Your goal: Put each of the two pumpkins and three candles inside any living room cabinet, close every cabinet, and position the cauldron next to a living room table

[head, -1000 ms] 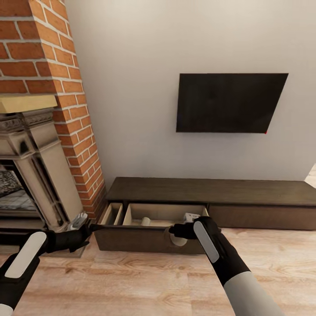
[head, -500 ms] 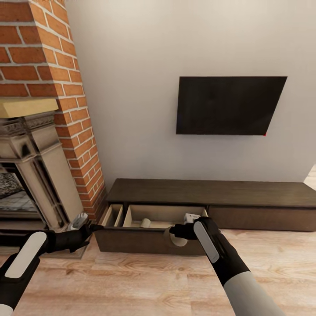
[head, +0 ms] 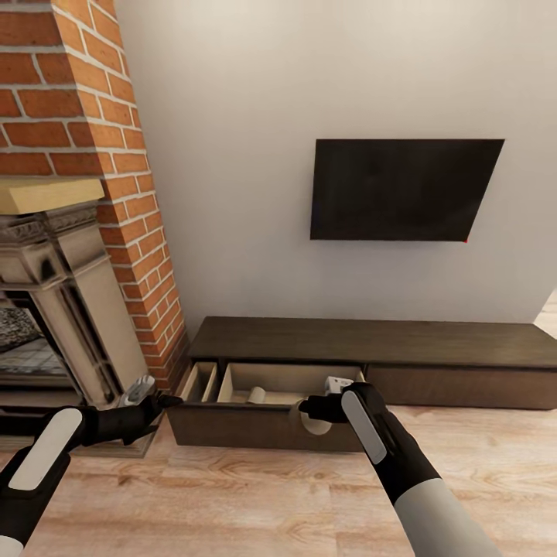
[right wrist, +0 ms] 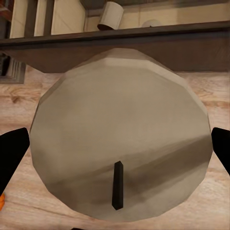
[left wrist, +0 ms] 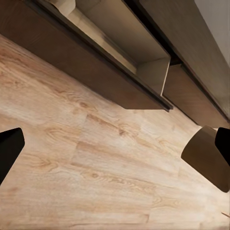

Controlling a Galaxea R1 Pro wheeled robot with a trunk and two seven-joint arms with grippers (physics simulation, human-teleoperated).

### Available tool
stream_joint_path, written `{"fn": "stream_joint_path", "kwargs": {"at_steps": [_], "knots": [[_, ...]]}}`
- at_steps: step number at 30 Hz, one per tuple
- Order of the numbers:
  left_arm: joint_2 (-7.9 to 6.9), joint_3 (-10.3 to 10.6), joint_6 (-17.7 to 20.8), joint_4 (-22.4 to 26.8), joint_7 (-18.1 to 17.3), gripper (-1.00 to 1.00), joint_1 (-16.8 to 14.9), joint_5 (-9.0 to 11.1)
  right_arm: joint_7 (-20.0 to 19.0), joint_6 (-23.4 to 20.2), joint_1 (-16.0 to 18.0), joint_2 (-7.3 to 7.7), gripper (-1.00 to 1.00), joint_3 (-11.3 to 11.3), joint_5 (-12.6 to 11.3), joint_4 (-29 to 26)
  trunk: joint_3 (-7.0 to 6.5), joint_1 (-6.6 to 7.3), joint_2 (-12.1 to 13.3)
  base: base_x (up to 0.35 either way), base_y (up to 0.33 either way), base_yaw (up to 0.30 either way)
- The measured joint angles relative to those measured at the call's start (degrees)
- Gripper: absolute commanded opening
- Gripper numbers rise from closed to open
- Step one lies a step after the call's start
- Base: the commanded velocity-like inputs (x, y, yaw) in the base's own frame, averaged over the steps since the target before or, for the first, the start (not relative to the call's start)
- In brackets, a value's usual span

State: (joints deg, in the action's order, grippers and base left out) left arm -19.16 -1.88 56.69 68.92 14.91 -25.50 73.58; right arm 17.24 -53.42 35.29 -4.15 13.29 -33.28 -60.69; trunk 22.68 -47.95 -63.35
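Right wrist view: pale candle (right wrist: 120,129) with dark wick held between the right gripper (right wrist: 120,143) fingers, just short of the open cabinet (head: 267,425) drawer; judged best: carry it past the drawer front before releasing; left gripper (left wrist: 112,148) spread, empty.

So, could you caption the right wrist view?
Right gripper holding a pale candle before the cabinet's open drawer.

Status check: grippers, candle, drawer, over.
Right gripper holding a candle just short of the open drawer. Left gripper open, empty, at the drawer's corner. Two candles already inside.
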Motion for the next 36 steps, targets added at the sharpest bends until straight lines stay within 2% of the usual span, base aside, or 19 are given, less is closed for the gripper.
{"fn": "stream_joint_path", "kwargs": {"at_steps": [4, 10, 20, 36], "knots": [[-0.02, 0.04, 0.03, 0.4, 0.0, 1.0, -0.01, -0.11, 0.0, 0.22, 0.0, -0.04, -1.0, 0.0, -0.04, 0.87, 0.0, 0.01, 0.0, 0.073, 0.0, 0.0], [-0.02, 0.3, -0.01, 0.71, -0.01, 1.0, 0.01, -0.44, 0.0, 0.55, 0.0, -0.01, -1.0, 0.0, 0.06, 1.21, 0.0, 0.03, 0.0, 0.294, -0.003, 0.0], [0.02, 2.12, 0.03, 0.8, -0.03, 1.0, 0.01, -0.52, 0.01, 0.67, 0.0, 0.0, -1.0, -0.01, 0.26, 1.24, 0.0, 0.02, 0.0, 0.284, -0.161, 0.0], [0.02, 2.14, -0.03, 0.82, -0.01, 1.0, -0.01, -0.45, -0.08, 1.19, 0.0, 0.01, -1.0, -0.01, 0.31, 1.34, 0.0, 0.03, -0.01, 0.31, -0.044, 0.0]]}}
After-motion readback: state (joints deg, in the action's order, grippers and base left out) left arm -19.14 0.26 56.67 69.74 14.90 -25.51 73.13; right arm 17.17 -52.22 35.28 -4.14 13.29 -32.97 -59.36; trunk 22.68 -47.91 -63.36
